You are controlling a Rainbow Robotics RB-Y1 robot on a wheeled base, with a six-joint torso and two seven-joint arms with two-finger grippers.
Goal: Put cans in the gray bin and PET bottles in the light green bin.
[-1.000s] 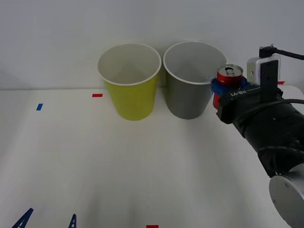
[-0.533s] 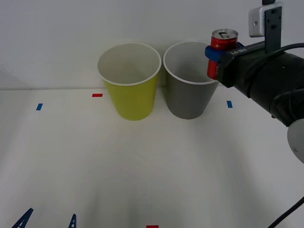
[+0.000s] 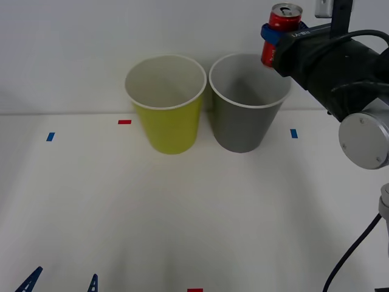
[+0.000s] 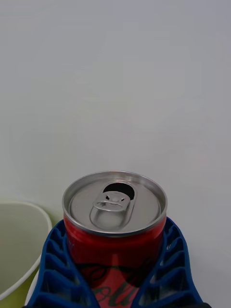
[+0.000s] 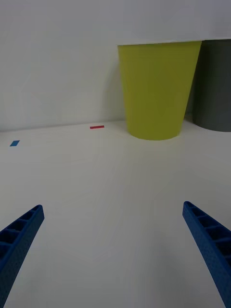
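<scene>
Red can (image 3: 281, 25) held upright in right gripper (image 3: 271, 36), above gray bin (image 3: 246, 121) right rim. Can to be centred over opening before release. Left gripper (image 5: 115, 250) spread wide, parked low.

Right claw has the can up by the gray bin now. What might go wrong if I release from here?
1. The red can, clamped in the right claw, hangs above the gray bin's far right rim, not its middle; dropped now, it may clip the rim and fall outside.
2. It is held high, so it could bounce or tip the bin.
3. The light green bin stands close beside the gray one; overshooting leftward risks the wrong bin.
</scene>
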